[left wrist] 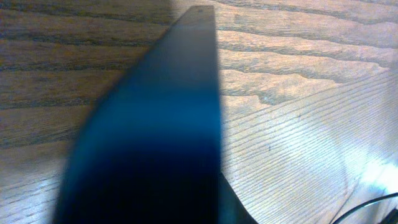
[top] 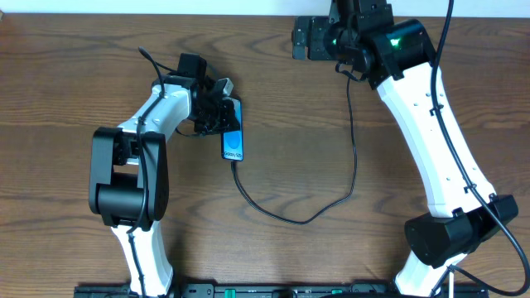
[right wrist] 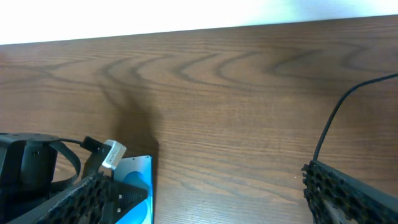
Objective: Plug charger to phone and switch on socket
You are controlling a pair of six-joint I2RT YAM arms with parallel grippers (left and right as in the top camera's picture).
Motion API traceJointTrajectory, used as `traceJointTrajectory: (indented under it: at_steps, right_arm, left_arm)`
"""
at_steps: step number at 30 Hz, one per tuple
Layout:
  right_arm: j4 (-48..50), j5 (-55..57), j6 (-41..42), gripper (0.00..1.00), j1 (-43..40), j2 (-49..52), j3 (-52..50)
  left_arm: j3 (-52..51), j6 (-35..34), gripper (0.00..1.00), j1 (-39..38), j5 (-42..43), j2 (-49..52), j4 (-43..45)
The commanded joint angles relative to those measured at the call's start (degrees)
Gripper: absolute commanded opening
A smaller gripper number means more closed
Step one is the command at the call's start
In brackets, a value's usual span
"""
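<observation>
The phone [top: 233, 142] is held tilted above the wooden table with its blue screen up. It also shows in the right wrist view [right wrist: 138, 186] and fills the left wrist view as a dark blue blur [left wrist: 155, 137]. My left gripper [top: 220, 109] sits at the phone's far end and appears shut on it. The charger's black cable [top: 308, 220] meets the phone's near short edge, loops right and runs up to my right gripper [top: 313, 39]. That gripper is wide open in the right wrist view [right wrist: 217, 199], with the cable [right wrist: 333, 121] beside its right finger. The plug is hidden. The socket is out of view.
The table's far edge [right wrist: 199, 28] meets a white wall just behind my right gripper. The left arm's base [top: 113, 296] stands at the front left, the right arm's base [top: 451, 236] at the front right.
</observation>
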Motion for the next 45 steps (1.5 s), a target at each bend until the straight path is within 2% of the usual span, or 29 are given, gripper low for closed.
traceJointTrajectory:
  at_steps: [1, 4, 6, 10, 12, 23, 31, 32, 34, 37, 38, 40, 45]
  right_arm:
    - [-0.07, 0.28, -0.7, 0.99, 0.28, -0.9, 0.66]
    - [-0.07, 0.28, -0.7, 0.99, 0.28, -0.9, 0.66]
    - [-0.07, 0.28, -0.7, 0.99, 0.28, -0.9, 0.68]
    - [-0.07, 0.28, -0.7, 0.99, 0.28, -0.9, 0.66]
    - [-0.07, 0.28, -0.72, 0.99, 0.28, -0.9, 0.66]
    - [-0.09, 0.28, -0.72, 0.99, 0.28, -0.9, 0.66]
    - [-0.07, 0.31, -0.72, 0.99, 0.28, -0.9, 0.68]
    - [-0.09, 0.31, -0.72, 0.99, 0.28, -0.9, 0.66]
    - [-0.09, 0.31, -0.72, 0.99, 0.28, -0.9, 0.66]
    - [-0.09, 0.31, -0.74, 0.99, 0.28, -0.9, 0.68]
    - [-0.11, 0.31, -0.72, 0.99, 0.28, -0.9, 0.66]
    - [-0.2, 0.31, -0.72, 0.99, 0.28, -0.9, 0.68]
    - [-0.24, 0.31, -0.72, 0.99, 0.28, -0.9, 0.68]
  left_arm:
    - [1.03, -0.33, 0.12, -0.13, 0.37, 0.63, -0.02]
    - [1.03, -0.33, 0.13, -0.13, 0.37, 0.63, -0.04]
    - [1.03, -0.33, 0.17, -0.13, 0.37, 0.63, -0.07]
    - [1.03, -0.33, 0.17, -0.13, 0.37, 0.63, -0.24]
    - [1.03, -0.33, 0.24, -0.13, 0.37, 0.63, -0.33]
    - [1.03, -0.33, 0.29, -0.13, 0.37, 0.63, -1.38]
    - [1.03, -0.33, 0.29, -0.13, 0.37, 0.63, -1.97]
    - [1.03, -0.33, 0.28, -0.13, 0.37, 0.63, -1.99]
    - [1.03, -0.61, 0.08, -0.13, 0.35, 0.63, -1.99]
    - [1.03, -1.42, 0.07, -0.07, 0.35, 0.63, -1.95]
    - [1.03, -1.42, 0.08, -0.07, 0.35, 0.63, -1.95]
    - [1.03, -1.42, 0.21, -0.07, 0.37, 0.63, -1.95]
    - [1.03, -1.42, 0.25, -0.07, 0.35, 0.63, -1.97]
